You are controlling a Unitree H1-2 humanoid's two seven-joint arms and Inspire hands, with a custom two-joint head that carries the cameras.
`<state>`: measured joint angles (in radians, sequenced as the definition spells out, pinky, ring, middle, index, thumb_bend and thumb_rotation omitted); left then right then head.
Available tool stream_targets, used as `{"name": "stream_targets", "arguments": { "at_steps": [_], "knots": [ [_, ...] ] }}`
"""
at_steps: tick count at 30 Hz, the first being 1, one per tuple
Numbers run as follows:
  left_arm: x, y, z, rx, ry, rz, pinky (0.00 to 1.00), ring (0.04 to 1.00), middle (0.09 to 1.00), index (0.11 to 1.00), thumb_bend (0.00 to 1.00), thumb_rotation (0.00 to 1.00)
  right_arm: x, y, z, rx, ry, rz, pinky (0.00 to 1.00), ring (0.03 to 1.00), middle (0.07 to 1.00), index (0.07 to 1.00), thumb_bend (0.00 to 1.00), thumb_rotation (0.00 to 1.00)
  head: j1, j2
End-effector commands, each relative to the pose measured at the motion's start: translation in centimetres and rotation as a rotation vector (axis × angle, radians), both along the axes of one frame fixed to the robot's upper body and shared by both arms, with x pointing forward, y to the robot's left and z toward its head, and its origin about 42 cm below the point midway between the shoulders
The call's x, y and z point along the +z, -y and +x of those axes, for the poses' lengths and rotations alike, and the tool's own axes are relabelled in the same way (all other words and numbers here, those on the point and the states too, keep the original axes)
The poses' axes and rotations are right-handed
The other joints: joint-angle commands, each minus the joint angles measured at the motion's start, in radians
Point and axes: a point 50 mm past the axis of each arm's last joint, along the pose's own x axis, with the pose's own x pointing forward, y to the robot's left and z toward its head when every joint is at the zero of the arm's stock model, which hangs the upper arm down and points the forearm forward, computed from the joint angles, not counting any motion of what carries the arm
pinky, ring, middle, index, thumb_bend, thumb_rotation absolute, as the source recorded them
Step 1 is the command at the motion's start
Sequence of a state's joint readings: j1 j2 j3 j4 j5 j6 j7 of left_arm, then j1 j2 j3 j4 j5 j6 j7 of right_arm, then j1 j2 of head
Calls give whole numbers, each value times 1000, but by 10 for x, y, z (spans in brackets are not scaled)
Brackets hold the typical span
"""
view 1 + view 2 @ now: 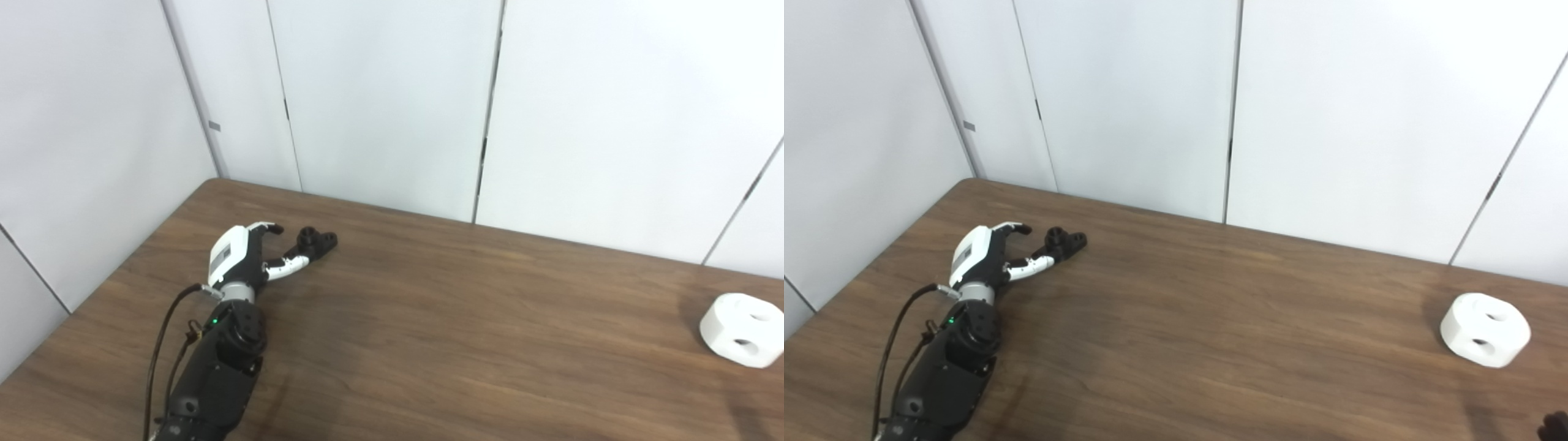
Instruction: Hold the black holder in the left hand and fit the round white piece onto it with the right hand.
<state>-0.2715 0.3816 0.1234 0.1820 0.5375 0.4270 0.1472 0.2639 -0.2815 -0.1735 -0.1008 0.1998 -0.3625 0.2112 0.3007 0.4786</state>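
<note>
Wooden table w/ white wall panels behind. Black holder lies far left, long axis running toward back-right. Left hand spread, thumb tip touching holder. Round white piece far right, holes facing front. Right hand: only a dark tip shows, can't tell.

A dark brown wooden table fills the lower part of both views. Behind its far edge stand plain white wall panels split by thin dark vertical seams, evenly lit.
</note>
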Motion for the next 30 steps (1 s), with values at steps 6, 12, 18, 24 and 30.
{"name": "stream_targets", "arguments": {
  "at_steps": [6,12,18,24,30],
  "knots": [
    [22,-5,18,-12,54,77,907,948,903,752,864,387,-27,-22,-10,-11,-85,89,1000,1000,1000,1000,696,977,-4,1],
    [21,0,22,-20,45,93,928,958,903,709,841,354,-27,-22,-10,-11,-86,82,1000,1000,1000,1000,686,988,-6,1],
    [21,1,26,-31,15,99,955,972,914,711,802,344,-29,-23,-10,-11,-87,79,1000,1000,999,1000,697,991,-12,0],
    [19,3,29,-36,1,105,941,971,912,709,782,310,-28,-24,-10,-13,-88,82,1000,1000,998,1000,685,990,-14,1],
    [18,3,31,-43,-15,116,935,968,906,712,783,311,-28,-26,-10,-18,-93,77,1000,1000,993,1000,698,993,-16,-1]
  ]
}}
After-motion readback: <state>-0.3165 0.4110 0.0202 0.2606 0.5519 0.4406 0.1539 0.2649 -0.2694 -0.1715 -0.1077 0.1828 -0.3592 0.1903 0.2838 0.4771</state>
